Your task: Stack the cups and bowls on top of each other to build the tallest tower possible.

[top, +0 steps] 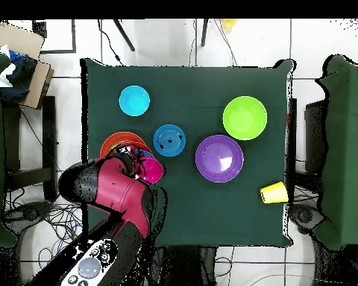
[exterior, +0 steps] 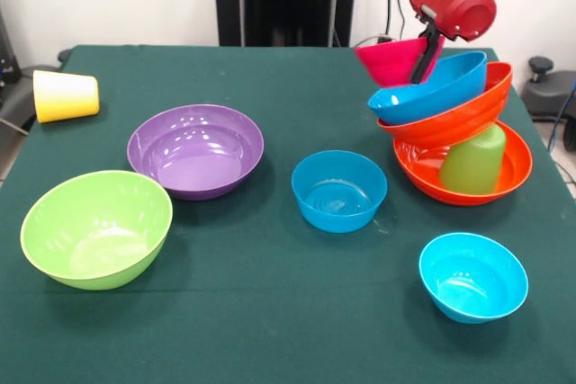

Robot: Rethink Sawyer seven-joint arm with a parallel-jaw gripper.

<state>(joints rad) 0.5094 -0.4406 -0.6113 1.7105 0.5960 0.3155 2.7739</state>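
The tower (exterior: 454, 128) leans at the green tabletop's (exterior: 270, 312) edge: an orange bowl (exterior: 504, 177) holds an upturned light green cup (exterior: 474, 161), topped by a second orange bowl (exterior: 468, 119), a blue bowl (exterior: 432, 89) and the pink bowl (exterior: 389, 60). The jaws are clenched on the pink bowl's rim (one black finger (exterior: 423, 56) shows outside it). Loose on the tabletop sit purple (exterior: 195, 150), lime green (exterior: 96, 228), blue (exterior: 338, 191) and cyan (exterior: 472, 276) bowls; a yellow cup (exterior: 65, 95) lies on its side.
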